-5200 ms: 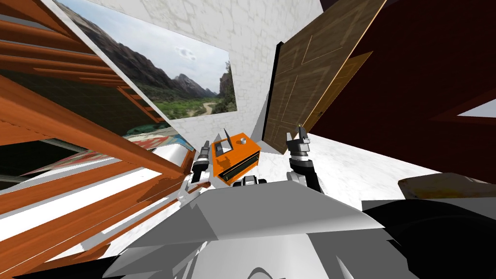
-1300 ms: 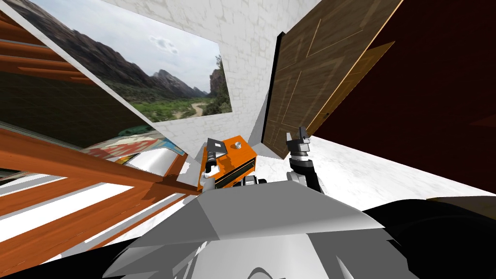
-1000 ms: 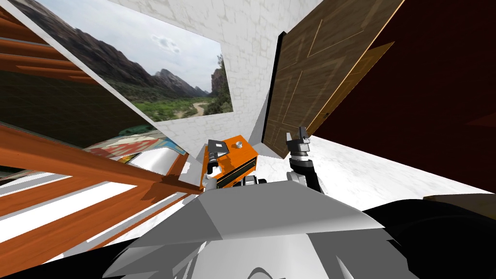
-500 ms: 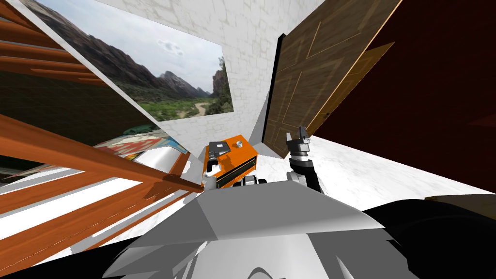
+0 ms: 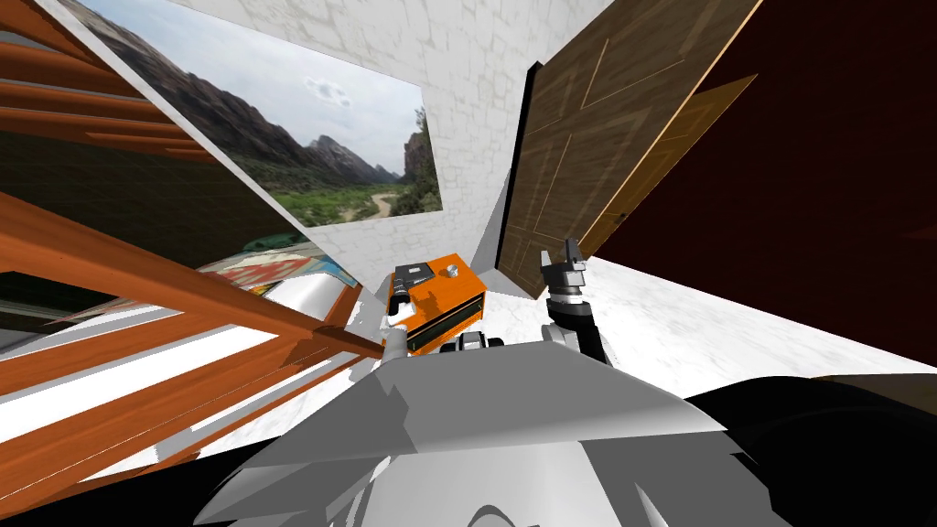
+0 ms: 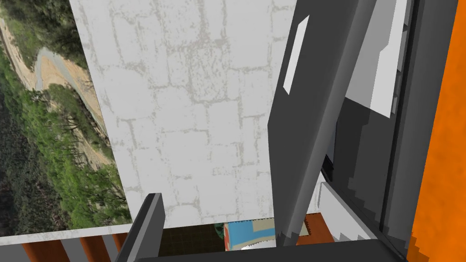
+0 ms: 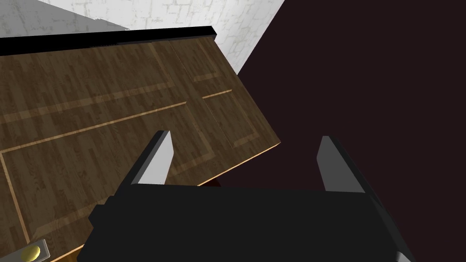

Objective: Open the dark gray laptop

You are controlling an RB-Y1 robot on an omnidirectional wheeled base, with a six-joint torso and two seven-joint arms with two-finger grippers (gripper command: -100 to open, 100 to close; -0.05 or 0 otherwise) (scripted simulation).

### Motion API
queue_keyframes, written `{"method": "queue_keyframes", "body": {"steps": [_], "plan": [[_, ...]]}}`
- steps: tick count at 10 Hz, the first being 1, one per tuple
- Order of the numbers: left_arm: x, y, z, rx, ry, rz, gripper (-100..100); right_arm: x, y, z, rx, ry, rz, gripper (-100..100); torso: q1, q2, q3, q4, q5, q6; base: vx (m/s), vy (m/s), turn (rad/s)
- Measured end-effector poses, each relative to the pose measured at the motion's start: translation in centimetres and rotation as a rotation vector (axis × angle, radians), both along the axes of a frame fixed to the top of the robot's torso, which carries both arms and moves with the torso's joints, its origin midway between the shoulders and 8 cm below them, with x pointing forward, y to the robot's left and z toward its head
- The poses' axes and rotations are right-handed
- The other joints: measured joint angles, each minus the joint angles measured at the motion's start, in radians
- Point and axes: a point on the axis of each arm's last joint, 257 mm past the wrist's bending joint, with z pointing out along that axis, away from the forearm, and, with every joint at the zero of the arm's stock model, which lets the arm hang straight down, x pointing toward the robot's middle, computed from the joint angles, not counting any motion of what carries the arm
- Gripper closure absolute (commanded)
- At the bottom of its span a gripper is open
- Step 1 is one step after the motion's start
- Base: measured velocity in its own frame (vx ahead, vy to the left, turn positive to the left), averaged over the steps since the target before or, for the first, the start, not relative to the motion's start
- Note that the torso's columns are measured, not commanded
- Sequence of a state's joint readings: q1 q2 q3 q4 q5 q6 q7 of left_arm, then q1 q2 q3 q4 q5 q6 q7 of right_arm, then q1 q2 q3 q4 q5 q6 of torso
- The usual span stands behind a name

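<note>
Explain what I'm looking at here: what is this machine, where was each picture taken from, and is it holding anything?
This is a two-armed robot in a simulated house. The wide, tilted picture comes from a camera on its head. The other two come from cameras on its hands, looking along the fingers. Ahead stands an orange cabinet with a dark grey laptop and a small grey round thing on top. The left gripper is at the laptop. Its fingers are open, with the partly raised lid between them, so nothing is gripped. The right gripper is also open and empty, raised toward a brown wooden door.
</note>
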State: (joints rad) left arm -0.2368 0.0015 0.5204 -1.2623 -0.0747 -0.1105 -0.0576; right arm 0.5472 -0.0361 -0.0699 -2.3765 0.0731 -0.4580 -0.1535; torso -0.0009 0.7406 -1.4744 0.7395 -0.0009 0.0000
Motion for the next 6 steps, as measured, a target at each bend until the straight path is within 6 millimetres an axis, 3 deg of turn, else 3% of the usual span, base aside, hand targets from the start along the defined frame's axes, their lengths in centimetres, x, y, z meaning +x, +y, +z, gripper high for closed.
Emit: {"method": "queue_keyframes", "body": {"steps": [1, 6], "plan": [[0.04, -0.01, -0.04, -0.001, 0.003, 0.000, 0, 0.00, 0.00, 0.00, 0.000, 0.000, 0.000, 0, 0.001, -0.002, -0.001, -0.001, 0.000, 0.000, -0.006, -0.002, -0.001], [-0.14, -0.03, -0.63, -0.006, 0.014, 0.001, 0, 0.00, 0.00, 0.00, 0.000, 0.000, 0.000, 0, 0.000, -0.001, -0.001, 0.000, 0.000, 0.000, 0.000, 0.000, 0.000]]}}
